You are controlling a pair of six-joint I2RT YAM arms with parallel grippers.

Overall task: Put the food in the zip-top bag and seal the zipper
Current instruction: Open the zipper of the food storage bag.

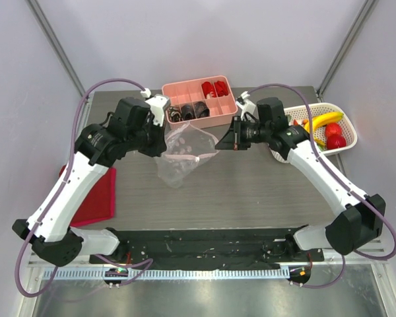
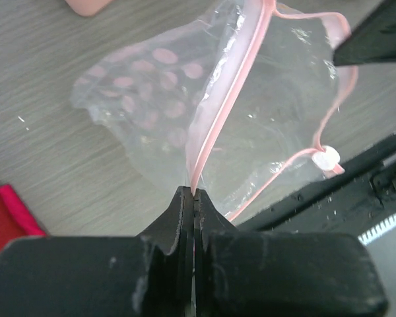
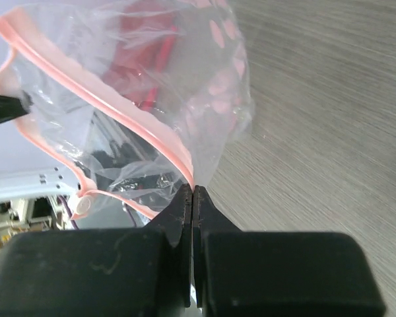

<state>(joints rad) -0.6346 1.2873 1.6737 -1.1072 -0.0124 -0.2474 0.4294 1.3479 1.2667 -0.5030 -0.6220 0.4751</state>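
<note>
The bag (image 1: 185, 150) hangs in the middle of the table (image 1: 264, 188), held up between the two grippers. Just behind it sits the pink tray (image 1: 185, 86), so there is little room at the back. In front of the bag the wood is bare all the way to the black mat (image 1: 204, 241) at the near edge. A red cloth (image 1: 96, 198) lies at the left edge, under the left arm. The white basket (image 1: 348, 140) sits at the far right corner, well apart from the bag. The food (image 1: 327, 129) is in it: a yellow piece and some red ones show.

The left gripper (image 1: 164, 140) is squeezed tight on the zipper (image 2: 218, 112), the pink strip at the bag's mouth. The right gripper (image 1: 218, 142) is squeezed tight on the zipper too, from the other side. Both wrist views show the black fingers pressed flat with the strip between them. The mouth gapes open: one pink edge runs straight and the other curves away. A small white slider (image 2: 327, 158) sits on the curved edge.

Both arms reach forward and bend inward, so their tips point at each other across the bag. The right arm passes close by the basket. I cannot tell if the bag's bottom touches the table.
</note>
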